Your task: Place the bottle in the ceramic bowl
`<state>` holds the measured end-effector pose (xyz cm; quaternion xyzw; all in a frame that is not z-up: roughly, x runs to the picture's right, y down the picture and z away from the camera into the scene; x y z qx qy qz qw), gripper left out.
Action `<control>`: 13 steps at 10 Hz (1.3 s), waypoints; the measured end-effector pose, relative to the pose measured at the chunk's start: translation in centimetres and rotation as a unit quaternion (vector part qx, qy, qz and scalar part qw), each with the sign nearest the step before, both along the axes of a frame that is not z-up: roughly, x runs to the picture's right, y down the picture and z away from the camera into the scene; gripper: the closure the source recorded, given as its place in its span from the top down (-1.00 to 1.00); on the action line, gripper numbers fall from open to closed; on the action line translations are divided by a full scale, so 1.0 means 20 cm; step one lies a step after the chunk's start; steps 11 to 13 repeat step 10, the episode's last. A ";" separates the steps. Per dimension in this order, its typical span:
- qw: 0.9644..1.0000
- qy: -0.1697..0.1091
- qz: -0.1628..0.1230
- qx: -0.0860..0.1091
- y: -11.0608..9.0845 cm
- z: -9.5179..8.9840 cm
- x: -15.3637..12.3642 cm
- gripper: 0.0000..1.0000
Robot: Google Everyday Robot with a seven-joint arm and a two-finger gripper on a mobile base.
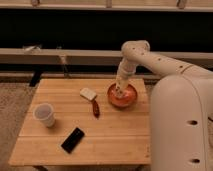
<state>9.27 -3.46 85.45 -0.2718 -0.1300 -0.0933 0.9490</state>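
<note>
1. Gripper (120,90) at the end of the white arm (150,60) hangs low over the ceramic bowl (122,96), its tip above the bowl's rim.
2. Something pale and speckled shows at the gripper's tip against the bowl; it looks like the bottle (118,92), though its outline blends with the gripper.
3. Whether the gripper is clamped on the bottle or has let go cannot be told from this view.
4. The ceramic bowl, orange-red and round, sits on the wooden table (115,135) near the far right corner.
5. A small pale block, perhaps a sponge (88,93), lies just left of the bowl.
6. A slim dark red object (95,108) lies just in front of the pale block, close to it or touching.
7. A translucent white plastic cup (44,114) stands upright on the left part of the table, well apart from the bowl.
8. A black phone-like slab (73,139) lies flat and angled near the front edge, between cup and bowl in left-to-right order.
9. The robot's white body (182,125) fills the right side of the view.
</note>
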 end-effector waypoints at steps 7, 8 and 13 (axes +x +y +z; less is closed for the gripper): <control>1.000 -0.008 -0.012 -0.001 0.00 -0.12 -0.01 0.60; 1.000 -0.008 -0.012 -0.001 0.00 -0.12 -0.01 0.60; 1.000 -0.008 -0.012 -0.001 0.00 -0.12 -0.01 0.60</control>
